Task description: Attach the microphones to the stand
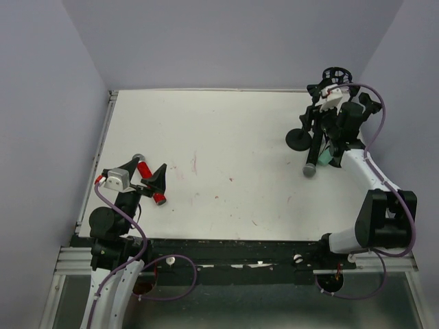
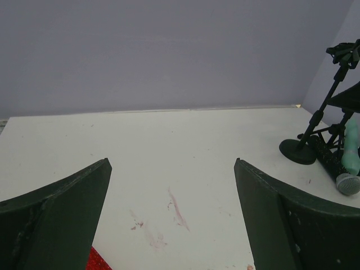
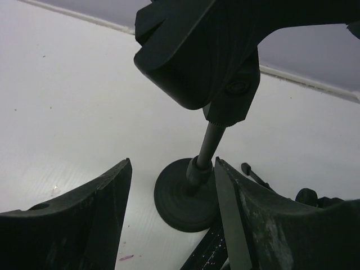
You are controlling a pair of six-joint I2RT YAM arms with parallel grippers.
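- The left fingers (image 2: pixel 56 219) are spread wide and grip nothing. They are dark, flat, tapering blades with scuffed faces.
- The red mic (image 1: pixel 145 169) lies flat on the table (image 1: pixel 226 137) well below them, off to the left. It is a glittery red stick with a small grey head pointing away from the arm. I cannot tell whether either blade touches it.
- The right fingers (image 3: pixel 73 225) are also parted and empty, with the stand (image 3: pixel 211 140) just ahead in the gap.
- The stand is matt black, with a thin round pole rising from a disc base (image 3: pixel 180 202) to a bulky clip (image 3: pixel 197 56) at the top. No mic sits in the clip.
- The black mic (image 2: pixel 326 160) has a textured barrel and a grey mesh head, and it leans or lies against the base. The smooth green mic (image 2: pixel 352 146) is just beside it, by the right arm.
- The table is white and smooth, marked with faint reddish smears.
- Judged from this, none of the mics is mounted and the step in hand is the right hand's grasp of the stand.
- The next move calls for the right fingers to close on the stand. The red mic then has to go well across the table to the clip, with the right arm placed to steady the stand.
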